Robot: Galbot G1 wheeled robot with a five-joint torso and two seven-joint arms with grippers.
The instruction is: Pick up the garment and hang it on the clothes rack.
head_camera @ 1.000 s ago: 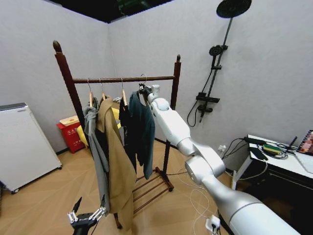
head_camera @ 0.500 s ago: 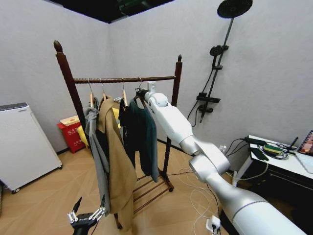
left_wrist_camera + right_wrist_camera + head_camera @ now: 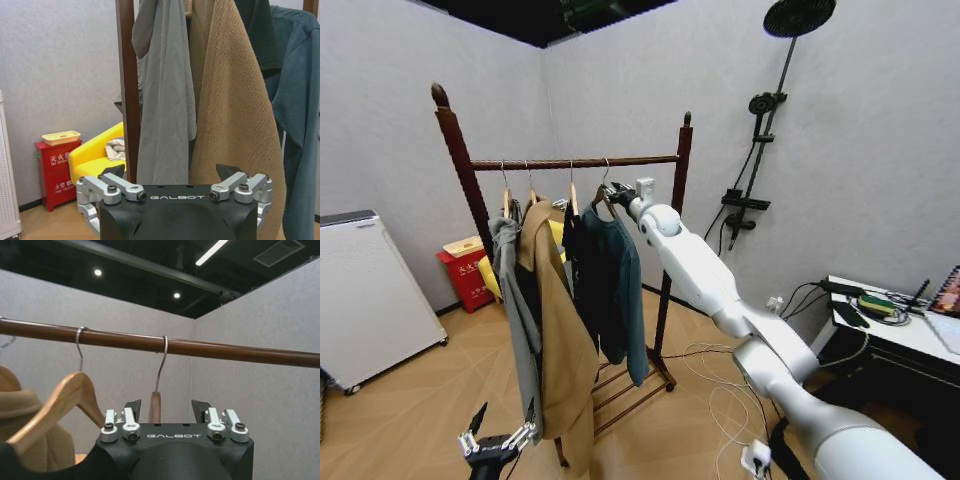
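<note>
Near the centre of the head view the garment [image 3: 612, 285] hangs from the clothes rack [image 3: 574, 162], its metal hook over the horizontal bar, just right of the tan coat [image 3: 557, 330] and grey jacket [image 3: 516, 300]. The right gripper [image 3: 613, 190] sits at the hanger's neck just under the bar, fingers spread apart with the wooden stem between them, not clamped. The left gripper [image 3: 498, 444] hangs low at the lower left of the frame, fingers apart, holding nothing.
</note>
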